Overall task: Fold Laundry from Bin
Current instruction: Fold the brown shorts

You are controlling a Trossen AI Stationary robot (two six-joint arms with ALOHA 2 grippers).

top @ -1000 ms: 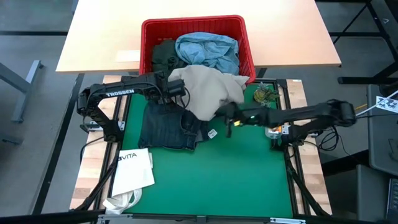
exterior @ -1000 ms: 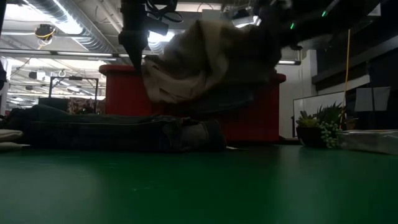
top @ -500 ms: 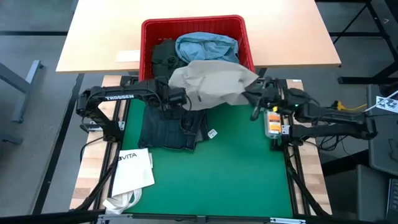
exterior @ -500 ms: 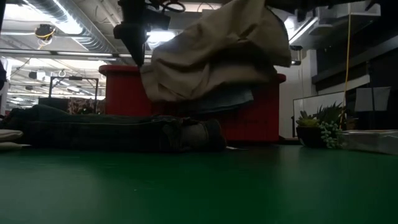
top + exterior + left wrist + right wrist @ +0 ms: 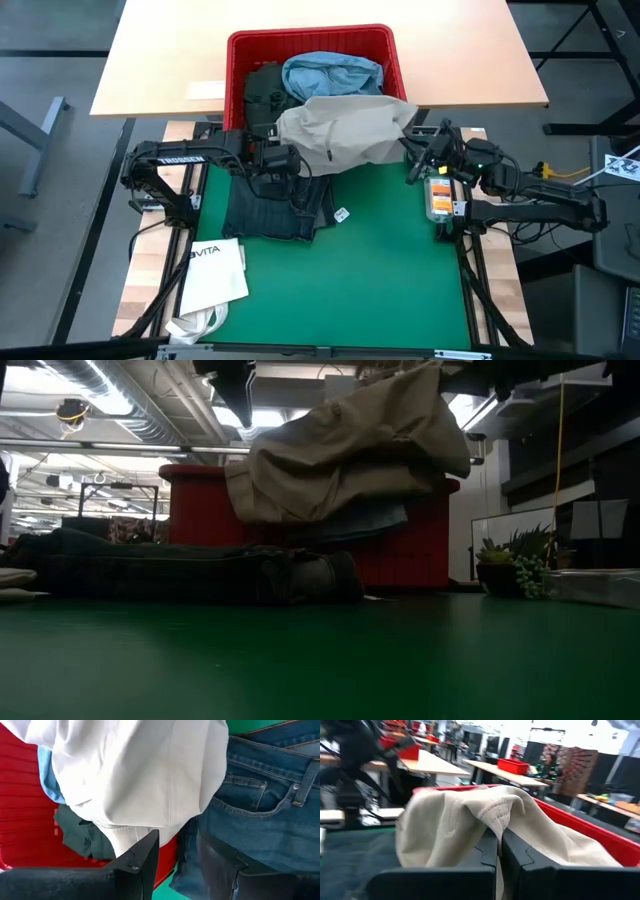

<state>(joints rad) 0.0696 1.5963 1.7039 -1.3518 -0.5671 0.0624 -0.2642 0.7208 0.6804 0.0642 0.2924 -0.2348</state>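
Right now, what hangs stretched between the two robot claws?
In the high view, tan fabric trousers span from left claw to right claw.

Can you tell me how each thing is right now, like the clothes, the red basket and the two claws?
Khaki trousers: lifted off the table, hanging over the bin's front edge.
Right claw: shut on the khaki trousers.
Left claw: open, empty, beside the trousers' other end.
Dark jeans: lying flat on the green mat.
Red bin: holds light blue and dark green clothes.
White tote bag: lying flat.

My high view looks straight down; low sits level at mat height. Both wrist views sit close, sharing, I think, the tan trousers (image 5: 470,830) just beyond my fingers.
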